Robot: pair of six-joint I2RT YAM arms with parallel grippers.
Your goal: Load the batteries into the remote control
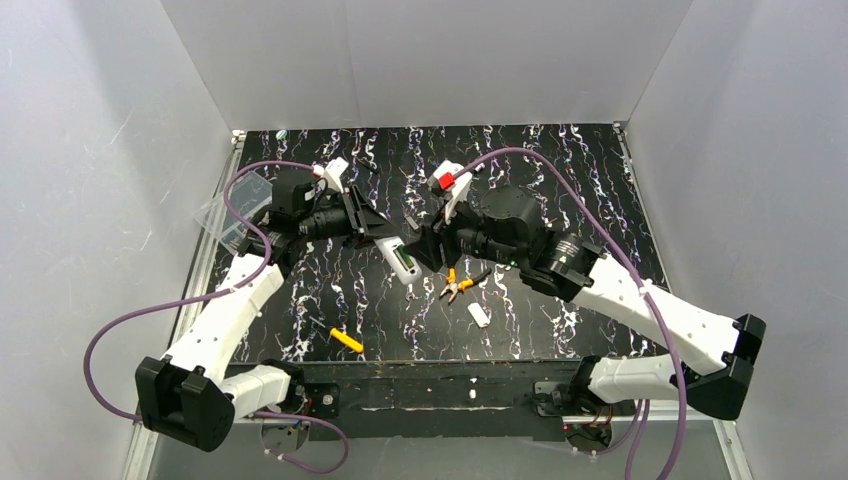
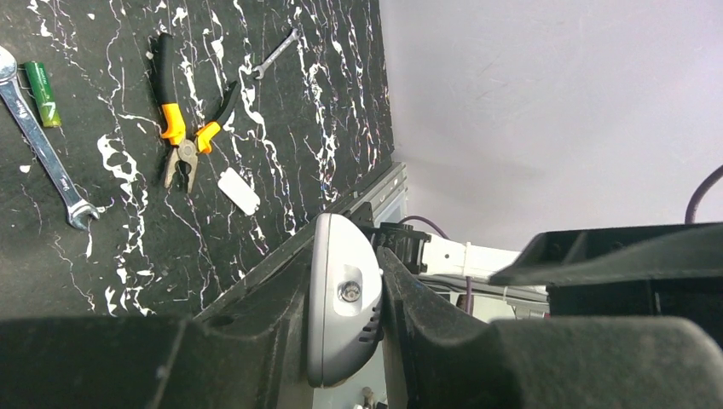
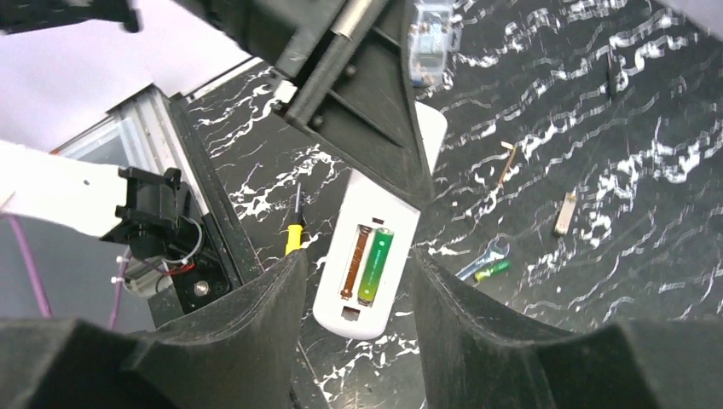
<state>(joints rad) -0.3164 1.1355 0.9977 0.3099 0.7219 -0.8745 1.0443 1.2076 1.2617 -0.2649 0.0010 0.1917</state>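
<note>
The right gripper (image 3: 358, 260), jaws spread wide and holding nothing, hangs over the remote control (image 3: 379, 209), centre frame in its wrist view. The left gripper (image 2: 345, 285) clamps the remote by one end. One green battery (image 3: 375, 266) sits in the open bay; the neighbouring slot (image 3: 352, 262) (bare spring showing) is empty. The second battery (image 3: 493, 271) lies right of centre beside a wrench (image 3: 479, 258). A good pick would likely take it mid-length, then press it flat against the spring.
</note>
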